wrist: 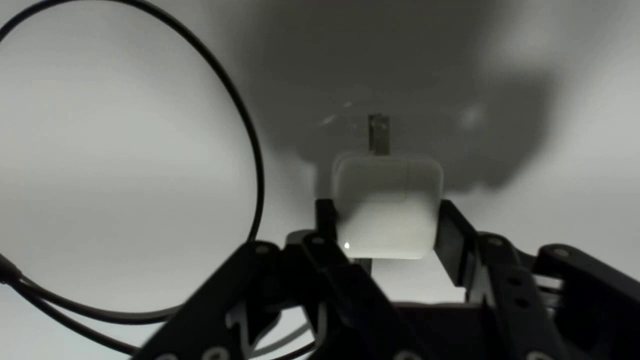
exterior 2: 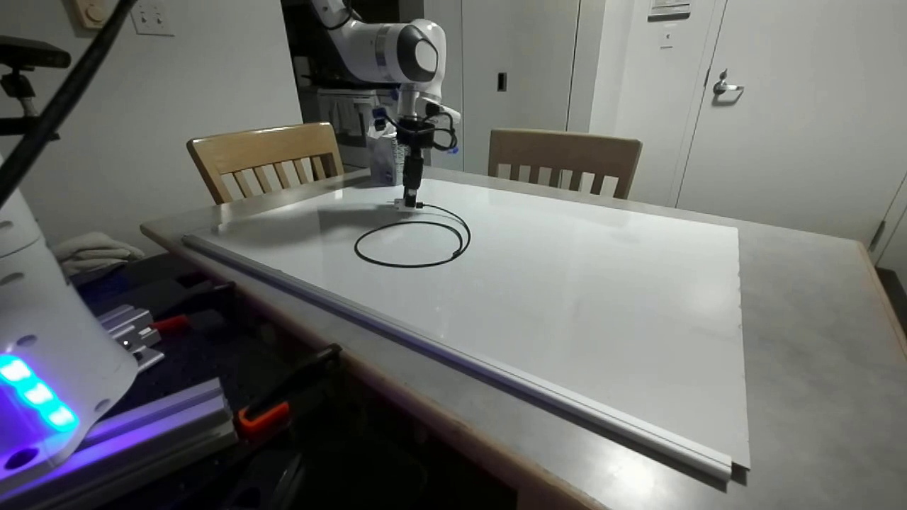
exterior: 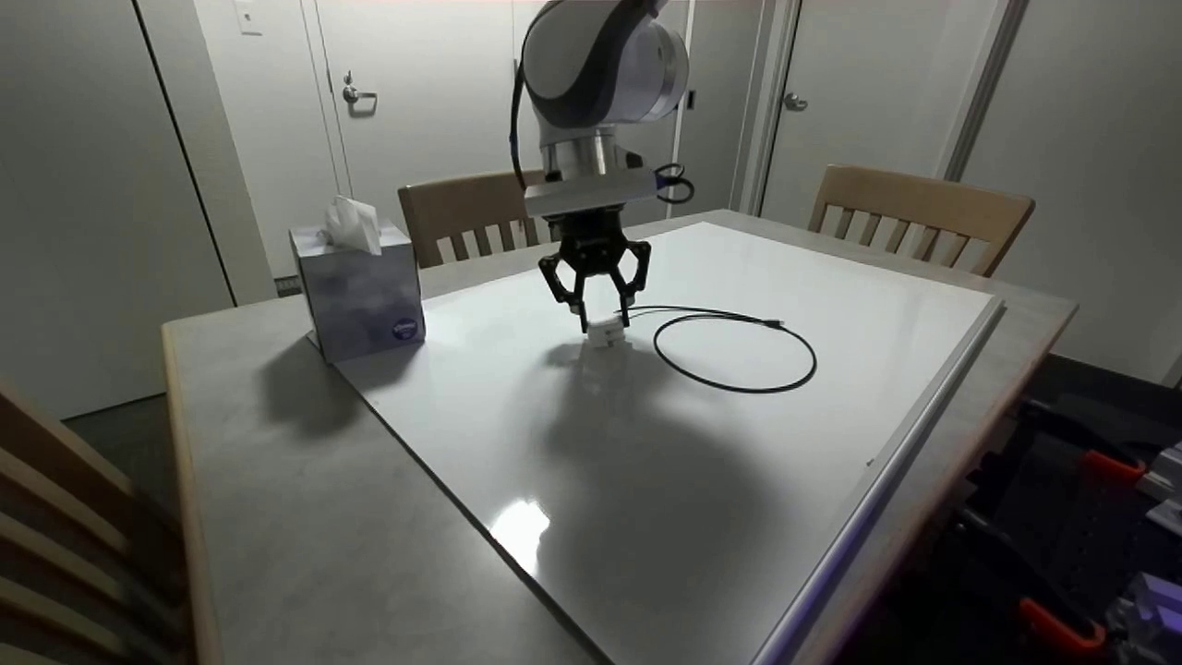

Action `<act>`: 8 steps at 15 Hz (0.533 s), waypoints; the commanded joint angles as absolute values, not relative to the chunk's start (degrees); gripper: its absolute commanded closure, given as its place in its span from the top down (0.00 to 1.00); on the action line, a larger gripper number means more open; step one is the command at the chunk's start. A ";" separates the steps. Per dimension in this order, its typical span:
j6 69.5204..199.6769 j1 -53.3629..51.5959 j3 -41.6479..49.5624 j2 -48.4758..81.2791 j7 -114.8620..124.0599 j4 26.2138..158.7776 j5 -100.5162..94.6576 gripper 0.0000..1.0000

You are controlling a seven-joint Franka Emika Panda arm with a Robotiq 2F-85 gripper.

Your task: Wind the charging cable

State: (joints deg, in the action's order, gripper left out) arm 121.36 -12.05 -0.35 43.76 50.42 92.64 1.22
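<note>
Over the glossy whiteboard laid on a gray-topped table, the Franka Panda arm pointed its black Robotiq gripper straight down, both fingers clamped on opposite sides of a white charger block. Metal prongs stuck out from one side of the block; whether its underside met the whiteboard could not be told. From the side across from the prongs came the charging cable, a thin black cord that curved into one wide, open loop lying on the whiteboard near the gripper, and two of its strands met at a thicker dark piece, too small to name. At a corner of the whiteboard stood a gray-violet tissue box, a white tissue poking from its top; low on one face, a dark oval logo seemed to read Kleenex, its lettering small and soft. High on the wall in an exterior view, a printed notice showed only its lower part, its lines illegible at that size, and the mark on a little sign beneath it was equally hard to make out. Along one edge of the whiteboard ran a metal tray rail, slat-backed wooden chairs stood by the table, and blue lights glowed on the white robot base.
</note>
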 commanded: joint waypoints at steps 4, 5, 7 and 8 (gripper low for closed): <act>125.44 -15.05 2.23 39.92 43.65 100.28 -8.00 0.26; 126.82 -15.14 2.35 39.71 43.44 101.04 -8.75 0.26; 128.85 -15.32 2.52 39.19 43.79 102.24 -9.42 0.74; 129.88 -15.33 2.59 38.76 44.00 102.91 -9.51 0.77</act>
